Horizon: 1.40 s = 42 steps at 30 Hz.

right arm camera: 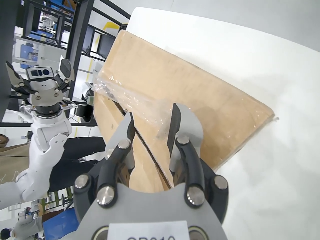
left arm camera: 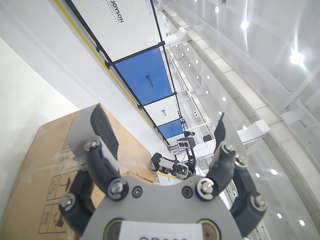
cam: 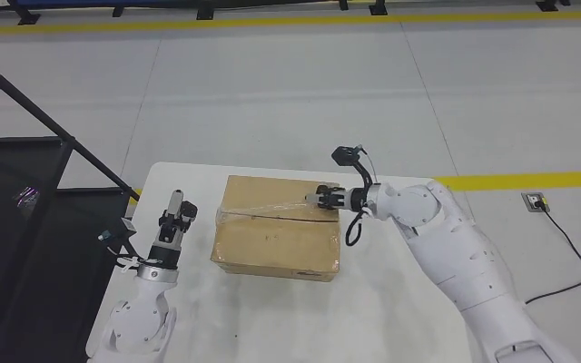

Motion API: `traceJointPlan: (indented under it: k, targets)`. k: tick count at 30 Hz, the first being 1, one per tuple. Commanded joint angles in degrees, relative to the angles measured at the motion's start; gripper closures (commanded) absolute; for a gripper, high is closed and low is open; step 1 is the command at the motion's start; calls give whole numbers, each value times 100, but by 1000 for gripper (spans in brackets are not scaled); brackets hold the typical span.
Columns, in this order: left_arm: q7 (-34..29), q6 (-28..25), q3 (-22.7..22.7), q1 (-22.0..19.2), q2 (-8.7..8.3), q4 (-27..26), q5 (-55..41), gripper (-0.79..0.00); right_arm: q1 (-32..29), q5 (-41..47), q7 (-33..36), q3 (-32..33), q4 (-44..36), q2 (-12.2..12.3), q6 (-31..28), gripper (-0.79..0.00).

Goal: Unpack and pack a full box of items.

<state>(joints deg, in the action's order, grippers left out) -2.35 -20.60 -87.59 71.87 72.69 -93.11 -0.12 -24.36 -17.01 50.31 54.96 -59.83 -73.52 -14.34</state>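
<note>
A brown cardboard box lies in the middle of the white table. A strip of clear tape is peeled up from its top seam and stretches along the lid. My right gripper hovers at the box's right end. In the right wrist view the gripper is open, with the crumpled tape running between its fingers and touching one pad above the box. My left gripper points upward beside the box's left end, open and holding nothing; the box is beside it.
A black metal rack stands just off the table's left edge. Bare tabletop lies in front of the box and to its right. Beyond the table's far edge is open floor with yellow lines.
</note>
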Motion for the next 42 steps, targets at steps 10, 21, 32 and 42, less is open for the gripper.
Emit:
traceJointPlan:
  k: [10, 21, 32, 42]
  targets:
    - [2, -63, -29, 46, 14, -3, -20, -785, -368, -1670, -361, -152, -1138, 98, 860, -308]
    - [-7, -166, -55, 61, 27, 13, -64, -785, -569, -2882, -94, -454, -1856, 83, 1721, -200]
    - [-32, -209, -89, 81, 37, 35, -84, -785, -624, -2933, -144, -375, -2000, 37, 1728, 0]
    - [-169, -214, -54, 32, 44, 28, -64, -785, -1143, -2481, 1, 146, -2980, 140, 1426, 0]
